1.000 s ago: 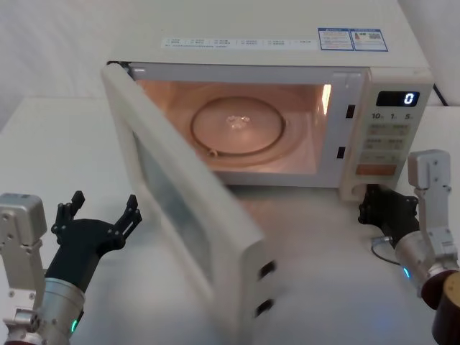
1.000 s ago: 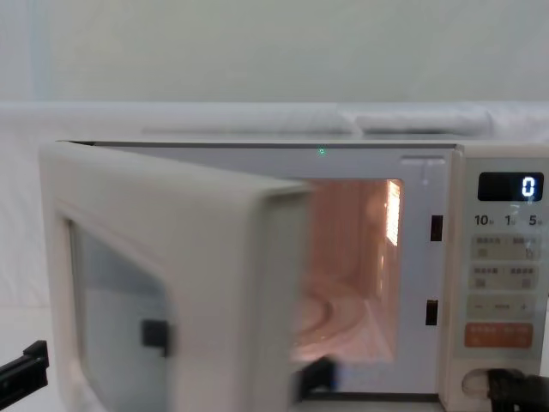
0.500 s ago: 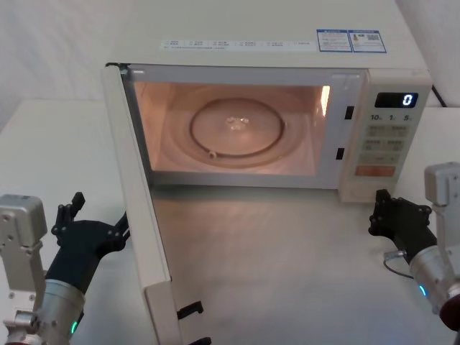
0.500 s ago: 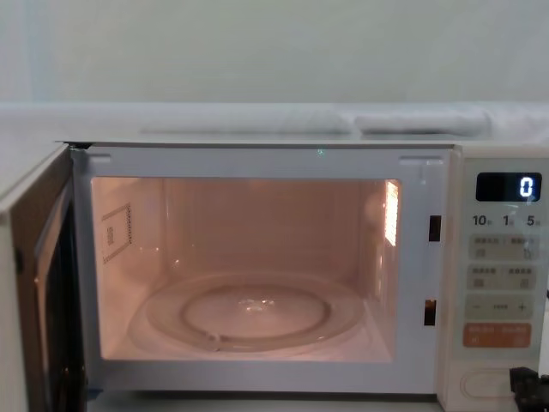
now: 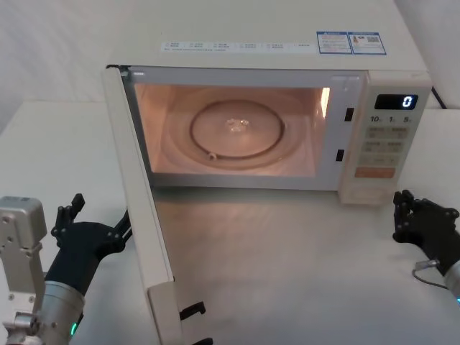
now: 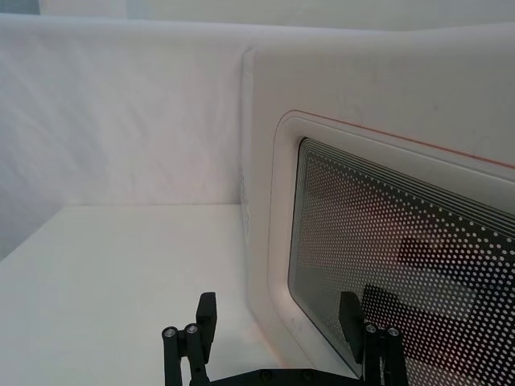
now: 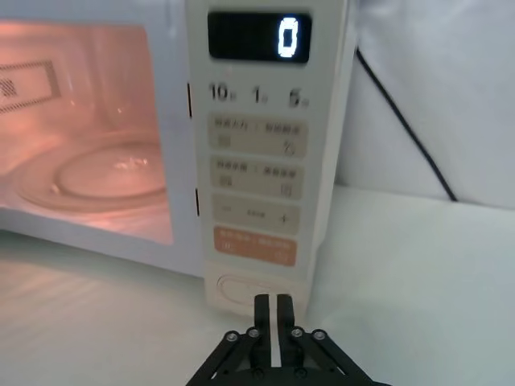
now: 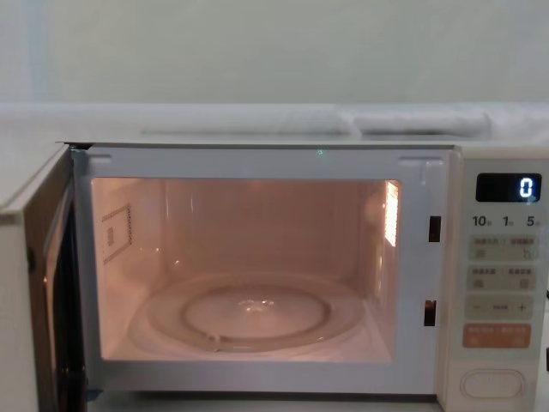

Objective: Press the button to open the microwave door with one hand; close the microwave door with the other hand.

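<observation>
White worktop [image 5: 302, 266] and pale wall frame the scene: at the left, the left tool [image 5: 92, 228] waits spread wide and empty, just outside the microwave door [image 5: 140, 215], which has swung from half open a second ago to fully out and now stands still. Past the lit microwave [image 5: 287, 57] and its glass turntable [image 5: 237, 129], the button [image 7: 245, 288] is released, and the right tool [image 5: 420, 224], jaws pinched together on nothing, has backed away. Opening looks complete; closing falls to the left arm.
</observation>
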Robot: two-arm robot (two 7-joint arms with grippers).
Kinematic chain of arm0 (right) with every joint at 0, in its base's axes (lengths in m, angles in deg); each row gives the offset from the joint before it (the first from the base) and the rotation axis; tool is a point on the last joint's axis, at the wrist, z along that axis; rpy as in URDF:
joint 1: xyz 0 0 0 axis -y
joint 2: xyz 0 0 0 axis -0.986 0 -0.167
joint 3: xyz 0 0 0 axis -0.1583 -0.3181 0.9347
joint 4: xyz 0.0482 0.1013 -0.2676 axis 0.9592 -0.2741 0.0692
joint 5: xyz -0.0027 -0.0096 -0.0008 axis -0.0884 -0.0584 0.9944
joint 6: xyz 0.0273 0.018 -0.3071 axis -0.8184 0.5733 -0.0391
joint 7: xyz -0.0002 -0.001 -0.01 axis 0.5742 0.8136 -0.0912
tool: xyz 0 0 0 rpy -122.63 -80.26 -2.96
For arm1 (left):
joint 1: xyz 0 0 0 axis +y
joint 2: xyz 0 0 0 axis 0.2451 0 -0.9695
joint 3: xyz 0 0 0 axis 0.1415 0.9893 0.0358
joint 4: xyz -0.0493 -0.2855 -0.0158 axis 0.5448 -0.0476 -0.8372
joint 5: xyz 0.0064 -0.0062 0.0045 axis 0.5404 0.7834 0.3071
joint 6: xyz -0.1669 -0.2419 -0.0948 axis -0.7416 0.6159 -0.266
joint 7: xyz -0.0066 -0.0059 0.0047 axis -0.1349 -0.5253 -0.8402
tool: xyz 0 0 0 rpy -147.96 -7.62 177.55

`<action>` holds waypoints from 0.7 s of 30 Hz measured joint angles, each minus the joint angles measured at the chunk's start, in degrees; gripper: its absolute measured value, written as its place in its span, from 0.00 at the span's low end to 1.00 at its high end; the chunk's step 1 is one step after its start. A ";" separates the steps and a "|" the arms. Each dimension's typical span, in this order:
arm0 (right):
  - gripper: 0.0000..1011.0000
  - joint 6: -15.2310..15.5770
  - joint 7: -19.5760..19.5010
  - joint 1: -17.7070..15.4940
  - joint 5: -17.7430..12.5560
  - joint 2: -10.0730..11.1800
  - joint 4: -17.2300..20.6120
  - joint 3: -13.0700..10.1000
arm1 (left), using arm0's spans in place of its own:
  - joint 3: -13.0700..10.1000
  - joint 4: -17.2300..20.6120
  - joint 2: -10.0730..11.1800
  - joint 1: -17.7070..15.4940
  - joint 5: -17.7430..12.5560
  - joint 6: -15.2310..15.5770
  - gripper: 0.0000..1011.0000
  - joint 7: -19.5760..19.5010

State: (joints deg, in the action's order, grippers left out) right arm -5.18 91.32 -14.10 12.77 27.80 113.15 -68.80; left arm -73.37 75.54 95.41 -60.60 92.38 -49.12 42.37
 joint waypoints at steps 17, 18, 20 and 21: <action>0.58 -0.84 9.29 -1.36 -6.29 9.34 3.71 0.07 | 0.00 0.00 0.00 0.00 0.00 0.00 0.99 0.00; 0.60 -0.83 9.53 -1.38 -6.41 9.71 3.85 0.18 | 0.00 0.00 0.00 0.00 0.00 0.00 0.99 0.00; 0.67 -0.79 9.95 -1.41 -6.63 10.36 4.08 0.34 | 0.00 0.00 0.00 0.00 0.00 0.00 0.99 0.00; 0.67 -0.76 10.14 -1.42 -6.75 10.65 4.17 0.44 | 0.00 0.00 0.00 0.00 0.00 0.00 0.99 0.00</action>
State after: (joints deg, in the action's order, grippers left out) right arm -5.94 101.46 -15.52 6.02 38.45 117.32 -68.36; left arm -73.36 75.54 95.42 -60.60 92.38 -49.12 42.37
